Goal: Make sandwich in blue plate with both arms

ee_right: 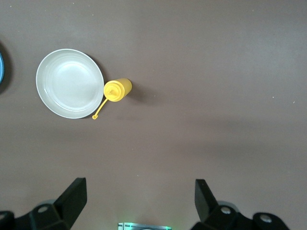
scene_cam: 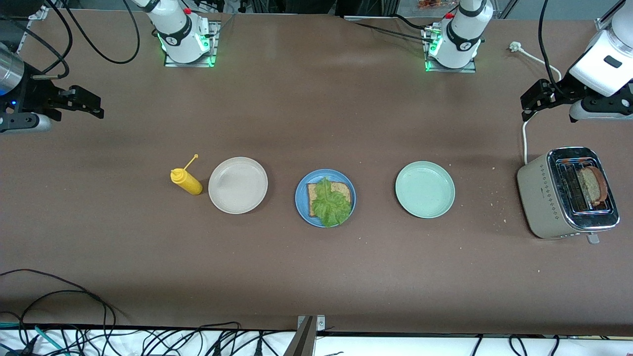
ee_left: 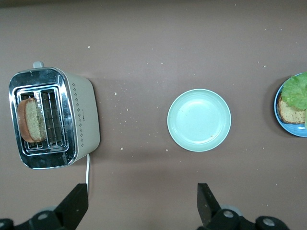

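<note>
On the brown worktop (scene_cam: 316, 277), a row of things is sitting across the middle. The blue plate (scene_cam: 301, 198) is lying at the centre of that row, carrying one slice of toasted bread (scene_cam: 341, 189) with a ruffled lettuce leaf (scene_cam: 330, 203) lying on top of it; no second slice is covering the leaf. Toward the right arm's end, the beige plate (scene_cam: 238, 185) is sitting bare, and a yellow squeeze bottle (scene_cam: 186, 181) is standing just beside it, its cap tethered and sticking out. Toward the left arm's end, the pale green plate (scene_cam: 425, 189) is lying bare, well apart from a toaster (scene_cam: 536, 193) at the worktop's end, where another bread slice (scene_cam: 592, 185) is standing upright in one slot. Crumbs are lying scattered between that plate and the toaster.

Farther from the camera, the left hand (scene_cam: 536, 100) is hanging in the air above the toaster's cord, fingers (ee_left: 207, 203) spread wide and holding nothing. The right hand (scene_cam: 84, 101) is hovering over bare worktop at its own end, fingers (ee_right: 205, 196) likewise spread wide and gripping nothing.
</note>
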Controlling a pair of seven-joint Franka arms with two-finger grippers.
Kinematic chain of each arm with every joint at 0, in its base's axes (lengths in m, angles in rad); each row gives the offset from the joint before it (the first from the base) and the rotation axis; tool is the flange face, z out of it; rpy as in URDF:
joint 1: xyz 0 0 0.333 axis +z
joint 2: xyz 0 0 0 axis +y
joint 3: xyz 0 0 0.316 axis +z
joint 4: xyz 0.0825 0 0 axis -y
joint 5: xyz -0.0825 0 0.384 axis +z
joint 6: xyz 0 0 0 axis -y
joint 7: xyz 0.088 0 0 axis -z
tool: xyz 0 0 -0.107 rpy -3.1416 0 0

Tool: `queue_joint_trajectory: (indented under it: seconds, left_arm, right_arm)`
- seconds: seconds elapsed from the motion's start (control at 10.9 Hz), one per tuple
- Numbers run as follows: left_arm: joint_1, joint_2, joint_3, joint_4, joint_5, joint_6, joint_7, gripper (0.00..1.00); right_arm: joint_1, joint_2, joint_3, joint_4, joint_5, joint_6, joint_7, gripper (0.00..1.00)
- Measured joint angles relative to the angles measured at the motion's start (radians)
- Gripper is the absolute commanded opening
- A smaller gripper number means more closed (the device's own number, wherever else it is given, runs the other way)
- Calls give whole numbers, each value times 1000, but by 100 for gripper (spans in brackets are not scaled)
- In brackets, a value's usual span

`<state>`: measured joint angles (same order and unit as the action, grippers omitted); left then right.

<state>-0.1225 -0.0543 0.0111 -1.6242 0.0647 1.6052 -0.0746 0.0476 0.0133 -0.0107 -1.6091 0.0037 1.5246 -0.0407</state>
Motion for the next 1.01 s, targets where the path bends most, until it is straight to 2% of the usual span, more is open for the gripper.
queue_joint_trajectory:
  seconds: [1.01]
  left_arm:
    - [3,0,-1,0,0,0,0,100]
  right_arm:
    - [-4,0,6,-1,-6,-16,0,100]
